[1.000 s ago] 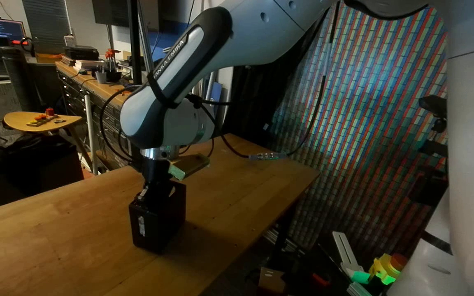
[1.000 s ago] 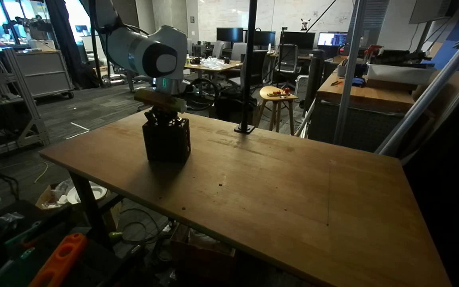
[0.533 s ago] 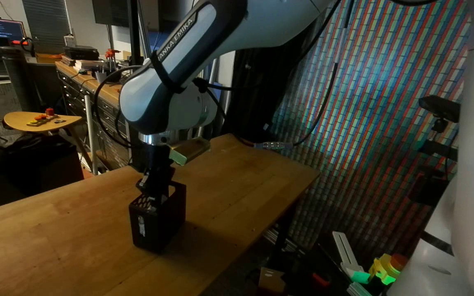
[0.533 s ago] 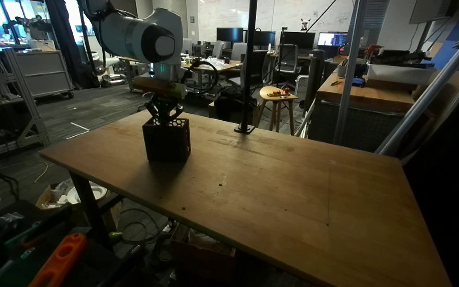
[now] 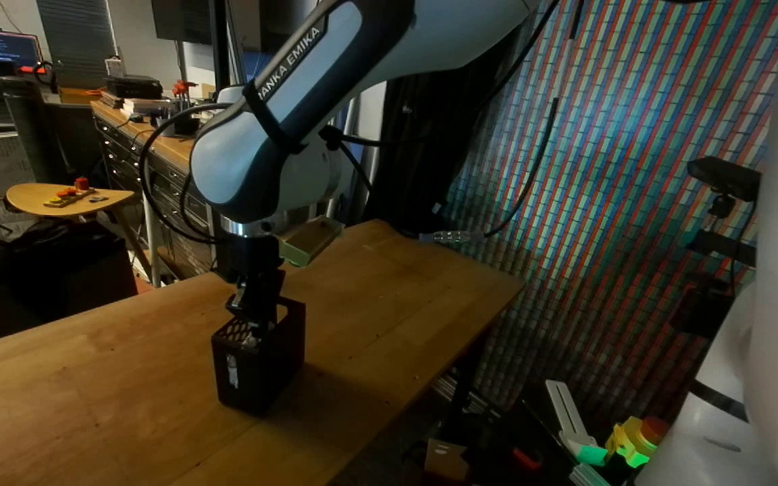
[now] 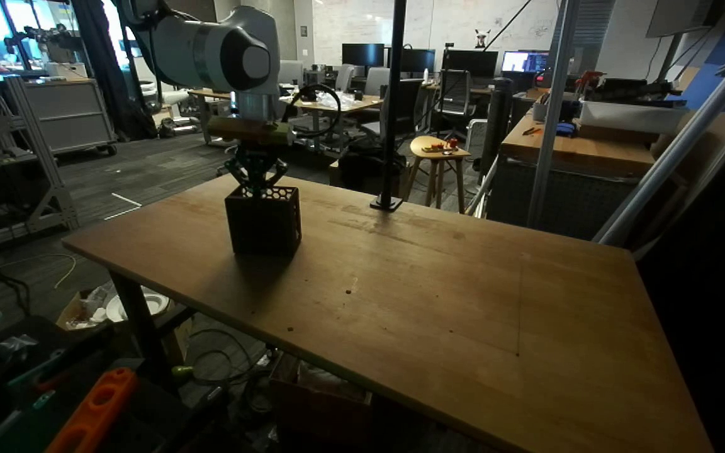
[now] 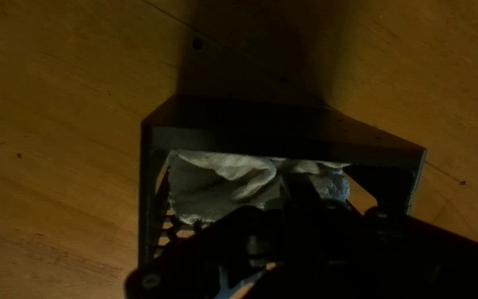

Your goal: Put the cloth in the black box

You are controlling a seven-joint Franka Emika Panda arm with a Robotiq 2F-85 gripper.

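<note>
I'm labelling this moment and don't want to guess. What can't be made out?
Hidden: part of the cloth, behind the fingers in the wrist view.
Too dark: whether they grip it; they merge into one black shape there.
Blurred: the pale patch on the black box, too small to identify in an exterior view.
Cut off: the arm, by the top edge in both exterior views.

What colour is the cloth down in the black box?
Off-white to grey, in this dim light. The cloth shows best in the wrist view.

scuffed wooden table beneath the black box and a black post
</note>
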